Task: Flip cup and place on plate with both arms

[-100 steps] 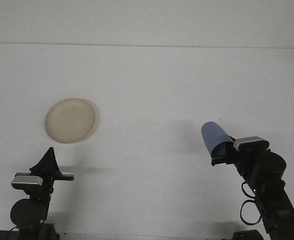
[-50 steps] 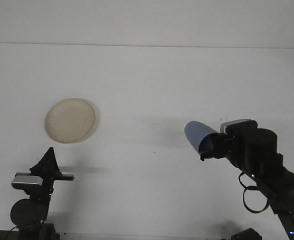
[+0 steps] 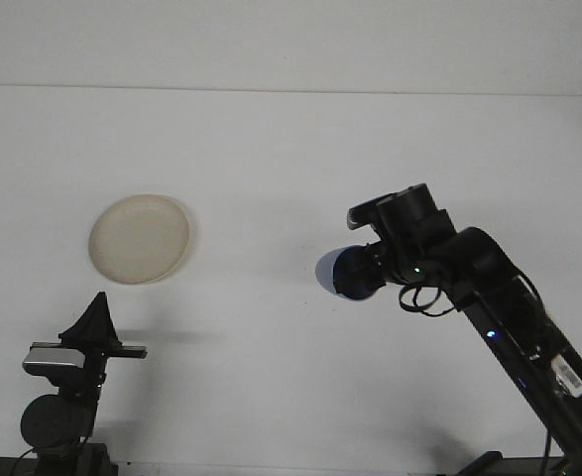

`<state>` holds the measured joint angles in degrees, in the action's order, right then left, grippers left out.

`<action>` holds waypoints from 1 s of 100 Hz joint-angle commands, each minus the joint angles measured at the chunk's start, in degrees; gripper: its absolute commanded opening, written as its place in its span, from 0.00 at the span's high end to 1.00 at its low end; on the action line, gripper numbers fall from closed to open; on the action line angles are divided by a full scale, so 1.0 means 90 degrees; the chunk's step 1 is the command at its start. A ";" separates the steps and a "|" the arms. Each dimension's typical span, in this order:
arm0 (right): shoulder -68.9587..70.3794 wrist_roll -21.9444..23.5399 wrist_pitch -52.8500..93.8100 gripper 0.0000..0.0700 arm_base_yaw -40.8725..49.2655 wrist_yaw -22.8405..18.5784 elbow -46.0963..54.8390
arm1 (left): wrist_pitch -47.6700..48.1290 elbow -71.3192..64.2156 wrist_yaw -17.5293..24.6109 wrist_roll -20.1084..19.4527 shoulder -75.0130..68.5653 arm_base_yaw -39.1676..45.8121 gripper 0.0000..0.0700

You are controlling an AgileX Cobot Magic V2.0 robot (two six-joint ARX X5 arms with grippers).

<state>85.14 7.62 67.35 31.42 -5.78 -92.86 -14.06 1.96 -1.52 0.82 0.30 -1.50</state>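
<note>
Front view: one white worktop point(image 3: 291, 178) fills nearly the whole picture and meets a pale wall along a straight line near the top. Two black arms rise from the bottom edge. One is the right arm point(image 3: 509, 317), much the larger in view, reaching up and to the left from the lower right corner with a loop of cable hanging at its wrist and small lit dots along its link. The other is the left arm point(image 3: 62, 397), low in the bottom left corner, of which only the upper part and a grey wrist block show. One round cream plate point(image 3: 139, 238) lies flat on the worktop in the left half, just beyond the left arm and well apart from the right arm. One blue cup point(image 3: 340, 274) sits at the end of the right arm, held off the worktop with its rounded end turned toward the left; it is to the right of the plate and not touching it. The right gripper point(image 3: 372, 270) has its fingers closed around the cup. The left gripper point(image 3: 96, 319) points upward, its dark fingers drawn together to a point with nothing between them.
</note>
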 commanded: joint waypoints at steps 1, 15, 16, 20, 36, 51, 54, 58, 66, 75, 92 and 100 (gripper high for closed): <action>0.0345 -0.0260 0.0104 0.99 0.0136 0.0000 -0.0318 | -0.0068 -0.0129 0.0005 0.0005 -0.0012 0.0010 0.98; 0.0930 -0.0469 0.0265 0.99 0.0345 -0.0015 -0.0605 | -0.0068 -0.0129 0.0005 0.0005 -0.0012 0.0010 0.98; 0.0969 -0.0478 0.0262 0.99 0.0362 -0.0017 -0.0612 | -0.0070 -0.0129 0.0005 0.0005 -0.0012 0.0010 0.98; 0.1088 -0.0495 0.0260 0.99 0.0413 -0.0019 -0.0622 | -0.0068 -0.0129 0.0005 0.0005 -0.0012 0.0010 0.98; 0.1554 -0.0546 0.0444 0.99 0.0597 -0.0022 -0.0622 | -0.0070 -0.0129 0.0005 0.0005 -0.0012 0.0010 0.98; 0.1909 -0.0648 0.0580 0.99 0.0721 -0.0017 -0.0622 | -0.0068 -0.0129 0.0005 0.0005 -0.0012 0.0010 0.98; 0.1955 -0.0661 0.0600 0.99 0.0729 -0.0019 -0.0622 | -0.0068 -0.0129 0.0005 0.0005 -0.0012 0.0010 0.98; 0.2013 -0.0673 0.0614 0.99 0.0731 -0.0017 -0.0622 | -0.0068 -0.0129 0.0005 0.0005 -0.0012 0.0010 0.98; 0.2123 -0.0685 0.0614 0.99 0.0770 -0.0015 -0.0622 | -0.0068 -0.0129 0.0005 0.0005 -0.0012 0.0010 0.98; 0.2217 -0.0692 0.0646 0.99 0.0780 -0.0012 -0.0622 | -0.0068 -0.0129 0.0005 0.0005 -0.0012 0.0010 0.98; 0.2414 -0.0767 0.0702 0.99 0.0782 0.0019 -0.0622 | -0.0068 -0.0129 0.0005 0.0005 -0.0012 0.0010 0.98; 0.2514 -0.0784 0.0733 0.99 0.0784 0.0044 -0.0619 | -0.0068 -0.0129 0.0005 0.0005 -0.0012 0.0010 0.98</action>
<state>105.73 1.45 73.87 37.87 -5.74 -96.92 -14.06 1.96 -1.54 0.82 0.30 -1.50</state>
